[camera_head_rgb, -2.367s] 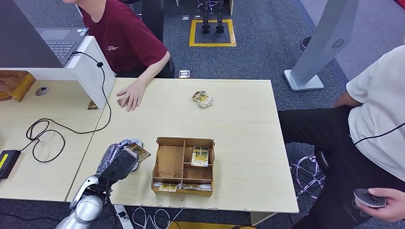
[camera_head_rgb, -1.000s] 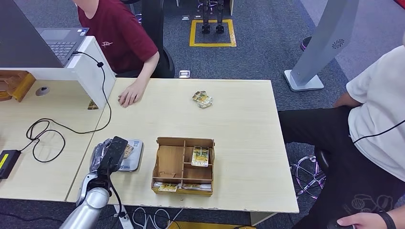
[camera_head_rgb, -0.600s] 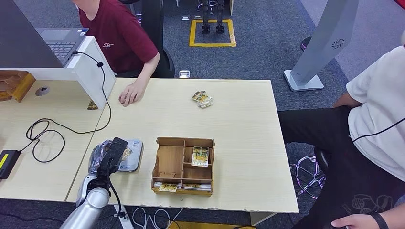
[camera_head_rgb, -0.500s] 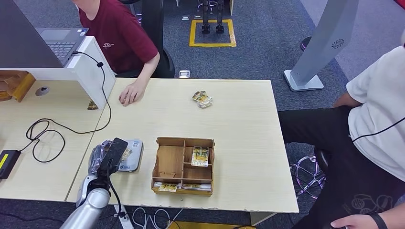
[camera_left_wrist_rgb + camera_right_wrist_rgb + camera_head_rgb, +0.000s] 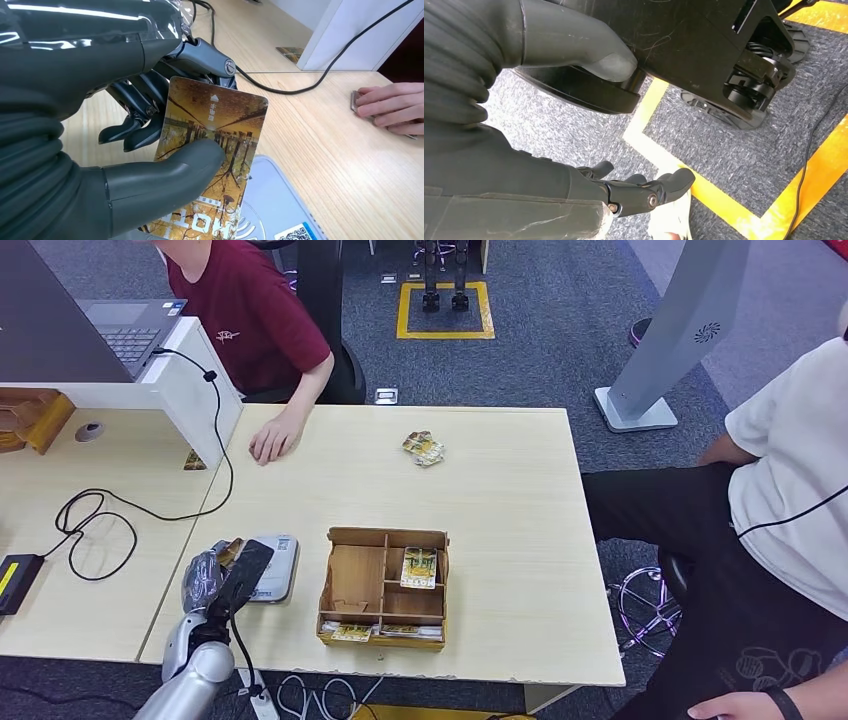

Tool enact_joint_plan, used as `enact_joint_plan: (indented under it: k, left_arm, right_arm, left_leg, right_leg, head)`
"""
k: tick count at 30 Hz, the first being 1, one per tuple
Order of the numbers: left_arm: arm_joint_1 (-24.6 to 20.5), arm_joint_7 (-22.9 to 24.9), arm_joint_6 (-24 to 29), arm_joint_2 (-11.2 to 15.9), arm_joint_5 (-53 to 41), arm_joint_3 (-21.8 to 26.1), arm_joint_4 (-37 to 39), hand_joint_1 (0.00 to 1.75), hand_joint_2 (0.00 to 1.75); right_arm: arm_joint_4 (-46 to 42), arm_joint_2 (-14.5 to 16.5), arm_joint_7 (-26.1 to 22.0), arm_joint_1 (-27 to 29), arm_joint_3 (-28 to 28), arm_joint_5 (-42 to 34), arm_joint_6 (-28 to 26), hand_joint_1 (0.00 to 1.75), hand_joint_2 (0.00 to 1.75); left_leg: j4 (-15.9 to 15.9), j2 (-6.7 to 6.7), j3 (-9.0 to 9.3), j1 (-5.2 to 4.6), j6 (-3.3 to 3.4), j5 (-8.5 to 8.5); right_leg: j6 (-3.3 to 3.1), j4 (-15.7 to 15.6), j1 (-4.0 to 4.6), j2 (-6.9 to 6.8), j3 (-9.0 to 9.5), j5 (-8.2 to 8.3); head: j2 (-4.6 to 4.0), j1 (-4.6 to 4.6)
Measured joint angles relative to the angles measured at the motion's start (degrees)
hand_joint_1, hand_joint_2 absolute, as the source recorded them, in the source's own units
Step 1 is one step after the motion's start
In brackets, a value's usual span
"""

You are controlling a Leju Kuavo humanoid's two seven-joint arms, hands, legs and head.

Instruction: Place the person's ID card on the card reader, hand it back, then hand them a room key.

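Now the left hand (image 5: 222,573) has lifted the ID card (image 5: 212,160) clear of the card reader (image 5: 272,568) near the desk's front-left corner, thumb still pinching it; reading seems done, so returning it follows

- My left hand (image 5: 125,150) is dark grey, thumb paler, and my arm (image 5: 190,685) silver.
- The card (image 5: 210,155) is golden brown with a tree-and-bridge pattern and white lettering.
- The reader (image 5: 277,575) is pale grey with a blue mark.
- The table (image 5: 500,500) is pale wood grain.
- The box (image 5: 350,585), at 3 o'clock from the reader, is brown.
- At 12 o'clock, the person's shirt (image 5: 250,315) is maroon.
- The carpet (image 5: 774,150) is speckled grey with yellow lines.
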Motion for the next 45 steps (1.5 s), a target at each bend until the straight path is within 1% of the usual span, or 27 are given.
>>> enact_joint_plan:
  k: [8,16,24,28,32,36,40,45]
  left_arm:
    - [-0.2,-0.2,0.3,-0.5,-1.0,0.7,1.9,1.75,1.75]
    - [0.0,-2.4,-1.4,-0.9,1.2,0.9,1.1,1.75,1.75]
    - [1.4,-6.8,-7.0,-1.5,11.3,0.9,-6.6,1.75,1.75]
    - [2.2,-11.8,-7.5,-2.1,16.4,0.8,-12.5,1.75,1.75]
    - [2.1,-14.7,-6.0,-2.7,16.3,0.2,-18.7,1.75,1.75]
    - [1.5,-17.1,-1.7,-2.7,11.8,-0.8,-23.2,1.75,1.75]
    - [0.3,-17.9,3.0,-2.1,4.9,-1.9,-25.3,1.75,1.75]
    - [-0.1,-17.9,3.9,-1.6,2.9,-2.6,-26.4,1.75,1.75]
  right_arm:
    - [0.0,0.0,-0.2,0.0,0.1,-0.2,-0.2,0.0,1.75]
    - [0.0,0.0,-0.7,0.0,0.1,-0.7,-0.6,0.0,1.75]
    - [0.0,0.0,-1.0,0.1,0.1,-1.0,-0.8,0.0,1.75]
    - [0.0,0.0,-1.0,0.1,0.1,-1.0,-0.8,0.0,1.75]
    - [0.0,0.0,-0.9,0.0,0.2,-0.7,-0.5,0.0,1.75]
    - [0.0,0.0,-0.7,-0.1,0.6,0.2,0.3,0.0,1.75]
    - [0.0,0.0,-0.4,-0.4,1.2,1.0,1.1,0.0,1.75]
    - [0.0,0.0,-0.3,-0.6,1.7,1.1,1.4,0.0,1.75]
  left_leg:
    - [0.0,0.0,0.05,0.0,0.0,0.0]
    - [0.0,-0.03,0.11,0.0,0.0,0.0]
    - [0.0,-0.03,0.11,-0.01,0.01,0.01]
    - [0.0,-0.03,0.07,-0.01,0.01,0.01]
    - [0.0,-0.02,0.05,0.0,0.0,0.0]
    - [0.0,-0.02,0.03,0.0,0.0,0.0]
    - [0.0,-0.02,0.03,0.0,0.0,0.0]
    - [0.0,-0.02,0.03,0.0,0.0,0.01]
  right_leg:
    - [0.0,0.0,0.0,0.0,0.05,0.0]
    - [0.0,0.0,0.0,-0.04,0.13,0.0]
    - [0.0,0.0,0.0,-0.03,0.11,0.0]
    - [0.0,0.0,0.0,-0.02,0.06,0.0]
    - [0.0,0.0,0.0,-0.01,0.02,0.0]
    - [0.0,0.0,0.0,-0.02,0.0,0.0]
    - [0.0,0.0,0.0,-0.01,0.0,0.0]
    - [0.0,0.0,0.0,-0.01,-0.01,0.0]
  head:
    - [-0.01,0.0]
    - [0.0,0.0]
    - [0.0,0.01]
    - [0.0,0.01]
    - [0.0,0.0]
    - [0.0,0.0]
    - [0.0,0.0]
    - [0.0,0.0]
